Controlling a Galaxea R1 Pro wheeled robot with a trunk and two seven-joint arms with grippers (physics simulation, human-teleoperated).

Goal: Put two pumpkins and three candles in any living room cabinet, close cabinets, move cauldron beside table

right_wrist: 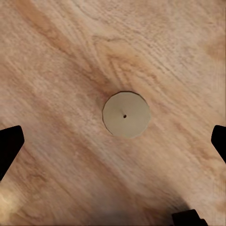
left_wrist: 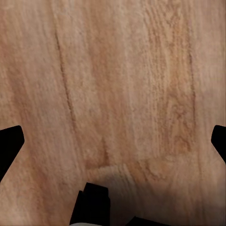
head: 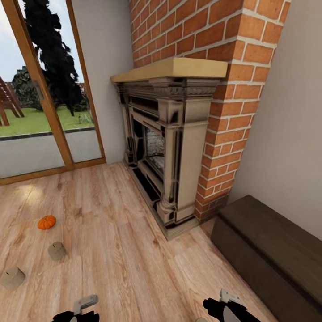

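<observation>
An orange pumpkin (head: 46,222) lies on the wood floor at the left. Two tan candles (head: 57,251) (head: 12,277) stand nearer to me on the same side. The dark brown cabinet (head: 268,250) runs along the right wall, shut. My left gripper (head: 82,308) (left_wrist: 113,143) hangs open over bare floor. My right gripper (head: 226,305) (right_wrist: 113,146) is open too. Below it, between the spread fingers and apart from them, a candle (right_wrist: 126,114) stands upright, seen from above. The cauldron and the table are out of view.
A dark fireplace (head: 170,147) in a brick chimney stands ahead, its base jutting onto the floor beside the cabinet's end. Glass doors (head: 40,112) to a garden fill the left wall. Wood floor (head: 120,241) stretches between the left objects and the cabinet.
</observation>
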